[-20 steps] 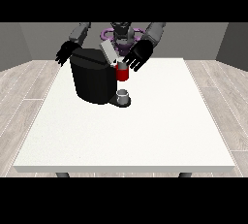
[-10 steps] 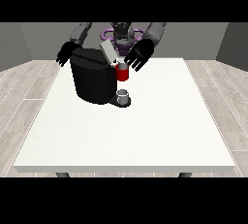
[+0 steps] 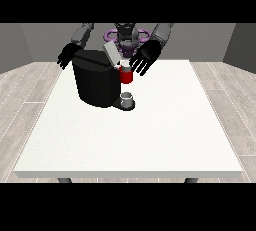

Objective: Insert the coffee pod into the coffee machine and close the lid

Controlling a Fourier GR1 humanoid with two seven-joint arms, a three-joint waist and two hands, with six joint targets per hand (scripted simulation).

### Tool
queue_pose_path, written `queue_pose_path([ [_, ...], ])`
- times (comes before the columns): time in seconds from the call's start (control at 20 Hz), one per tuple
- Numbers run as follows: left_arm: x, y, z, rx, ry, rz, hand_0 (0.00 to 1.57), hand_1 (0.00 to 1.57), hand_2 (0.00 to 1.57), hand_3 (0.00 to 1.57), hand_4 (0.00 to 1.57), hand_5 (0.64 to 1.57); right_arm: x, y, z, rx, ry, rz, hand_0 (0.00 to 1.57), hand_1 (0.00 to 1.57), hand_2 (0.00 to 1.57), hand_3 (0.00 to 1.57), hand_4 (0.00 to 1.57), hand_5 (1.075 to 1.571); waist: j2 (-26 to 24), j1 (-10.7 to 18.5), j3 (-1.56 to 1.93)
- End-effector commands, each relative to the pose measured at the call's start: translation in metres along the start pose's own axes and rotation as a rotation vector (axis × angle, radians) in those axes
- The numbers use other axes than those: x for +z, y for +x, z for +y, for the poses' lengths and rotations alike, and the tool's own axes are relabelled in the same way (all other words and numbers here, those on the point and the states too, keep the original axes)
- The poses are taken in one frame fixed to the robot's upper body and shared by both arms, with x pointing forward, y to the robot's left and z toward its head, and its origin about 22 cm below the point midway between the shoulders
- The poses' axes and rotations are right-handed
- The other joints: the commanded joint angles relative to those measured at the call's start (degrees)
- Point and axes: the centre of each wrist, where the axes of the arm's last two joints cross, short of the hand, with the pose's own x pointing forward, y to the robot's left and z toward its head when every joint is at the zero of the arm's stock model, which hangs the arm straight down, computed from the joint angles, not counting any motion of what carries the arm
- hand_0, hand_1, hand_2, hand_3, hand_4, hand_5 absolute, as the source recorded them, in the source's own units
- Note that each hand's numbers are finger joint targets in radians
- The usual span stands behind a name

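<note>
Where grey walls meet plank floor [image 3: 30, 90], a white table [image 3: 150, 135] stands.

A white surface [image 3: 150, 130] spreads below and well forward of the hand at the view's right [image 3: 145, 57]. A small grey cup [image 3: 127, 98] stands on the coffee machine's black base, below that hand.

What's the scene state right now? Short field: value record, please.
machine: black coffee machine on the white table, view's left of centre
lid: grey lid tilted up, not closed
pod area: red part at machine's front
cup: small grey cup below it
hand at view's right: fingers spread, beside the red part
hand at view's left: behind machine, fingers spread
</note>
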Motion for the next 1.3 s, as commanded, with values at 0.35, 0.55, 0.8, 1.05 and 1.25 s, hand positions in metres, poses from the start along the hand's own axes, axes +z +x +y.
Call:
queue_pose_path([
  [0.35, 0.002, -0.002, -0.005, -0.052, -0.077, 0.009, 0.00, 0.00, 0.00, 0.00, 0.00, 1.571, 0.003, -0.014, -0.016, 0.029, -0.021, 0.033, 0.00, 0.00, 0.00, 0.00, 0.36, 1.571, -1.57, 1.21, -0.07],
  [0.55, 0.005, -0.010, 0.003, -0.036, -0.056, 0.029, 0.00, 0.00, 0.00, 0.00, 0.00, 1.571, 0.006, -0.012, -0.012, 0.008, 0.004, 0.048, 0.00, 0.00, 0.00, 0.00, 0.39, 1.571, -1.97, 0.23, -0.10],
  [0.8, 0.007, -0.009, -0.019, -0.037, -0.084, 0.021, 0.00, 0.00, 0.00, 0.00, 0.00, 1.571, 0.014, -0.025, -0.020, 0.005, -0.052, 0.084, 0.00, 0.00, 0.00, 0.00, 0.41, 1.571, -5.28, 2.34, -0.09],
  [1.05, 0.009, -0.001, -0.082, 0.136, -0.145, 0.043, 0.00, 0.00, 0.00, 0.00, 0.00, 1.571, 0.035, -0.051, -0.023, 0.011, -0.087, 0.175, 0.00, 0.00, 0.00, 0.00, 0.38, 1.571, -11.05, 5.82, -0.09],
  [1.25, 0.016, -0.008, -0.100, 0.405, -0.105, 0.060, 0.00, 0.00, 0.00, 0.00, 0.00, 1.571, 0.050, -0.066, -0.047, 0.014, -0.148, 0.223, 0.00, 0.00, 0.00, 0.00, 0.43, 1.571, -15.60, 9.41, -0.10],
])
